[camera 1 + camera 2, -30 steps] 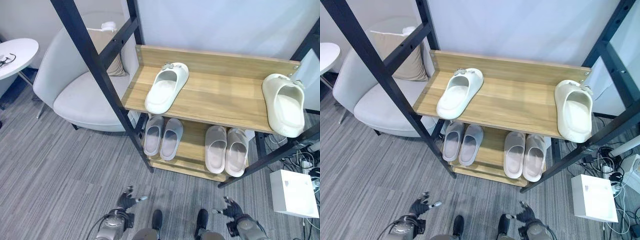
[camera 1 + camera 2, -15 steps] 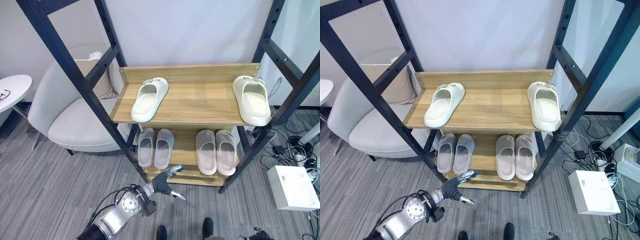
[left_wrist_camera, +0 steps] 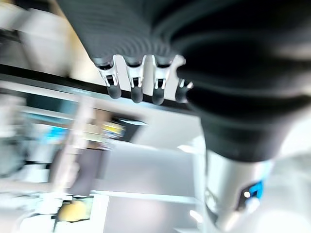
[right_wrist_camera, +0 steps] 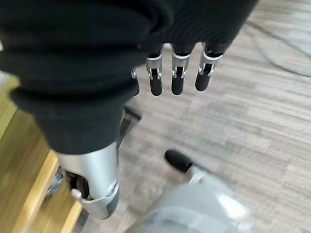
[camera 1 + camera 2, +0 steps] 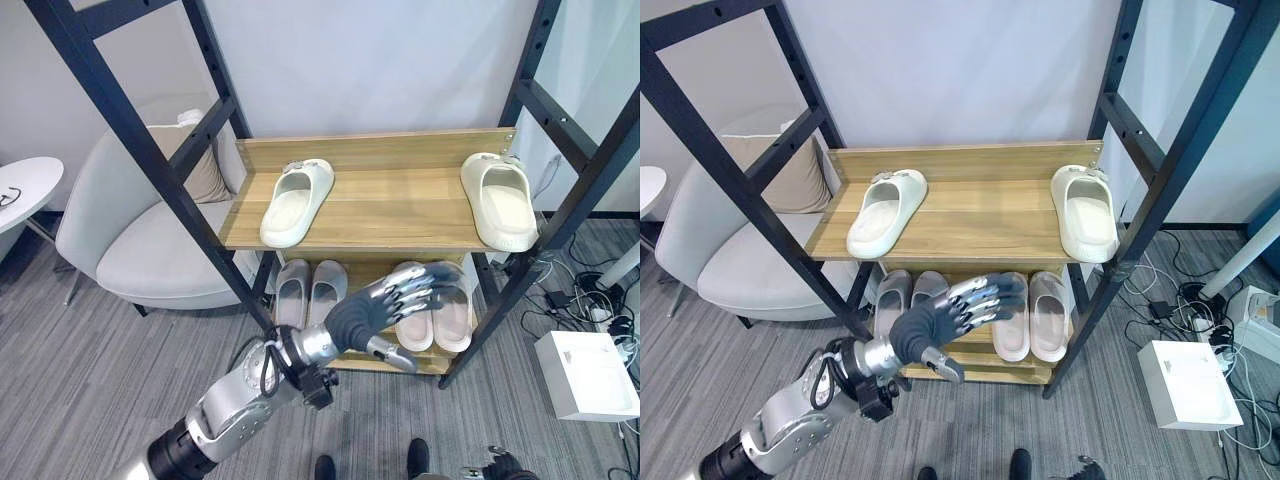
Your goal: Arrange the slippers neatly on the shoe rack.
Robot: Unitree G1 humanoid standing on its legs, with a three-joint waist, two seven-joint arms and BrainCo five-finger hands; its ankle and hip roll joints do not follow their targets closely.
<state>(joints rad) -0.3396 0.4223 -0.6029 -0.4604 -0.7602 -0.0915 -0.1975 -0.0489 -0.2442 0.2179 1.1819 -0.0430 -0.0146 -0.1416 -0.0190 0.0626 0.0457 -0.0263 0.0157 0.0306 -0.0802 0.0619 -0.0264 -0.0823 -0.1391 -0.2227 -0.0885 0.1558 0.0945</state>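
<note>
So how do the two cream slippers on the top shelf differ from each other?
The left slipper lies at a slant, its toe angled toward the shelf's middle; the right slipper sits nearly square to the shelf. The left slipper rests inside the shelf's front edge; the right slipper's heel overhangs it. Both are cream, decorated on the strap and empty.

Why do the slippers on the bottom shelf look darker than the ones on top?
Left eye view: light falls straight onto the top shelf, so its cream slippers look bright. Right eye view: the grey slippers lie under that shelf, in its shade; there is no glare on the wood.
</note>
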